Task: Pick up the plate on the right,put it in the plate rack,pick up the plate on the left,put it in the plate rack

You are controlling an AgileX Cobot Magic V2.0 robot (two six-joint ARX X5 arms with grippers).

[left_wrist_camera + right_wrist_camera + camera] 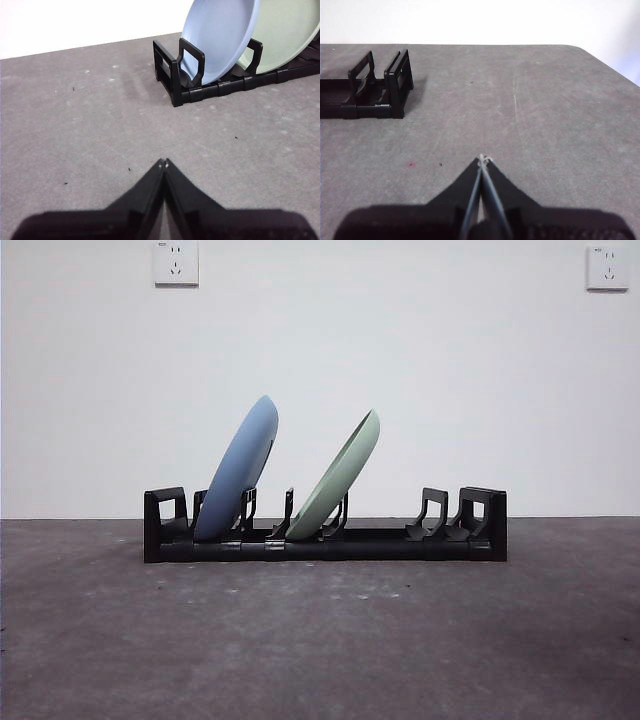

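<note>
Both plates, blue plate (240,465) and green plate (340,475), lean in the plate rack (480,525); stiff, smooth, probably breakable, best gripped by the rim. Left tool (163,163) and right tool (482,159) are clenched, empty.

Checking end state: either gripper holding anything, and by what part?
Nothing held. Left gripper and right gripper are shut on nothing, away from the plate rack; blue plate and green plate stand in it.

The left hand (164,163) and right hand (482,159) are each showing two matte black, wedge-shaped jaws tapering to pale-tipped points.
</note>
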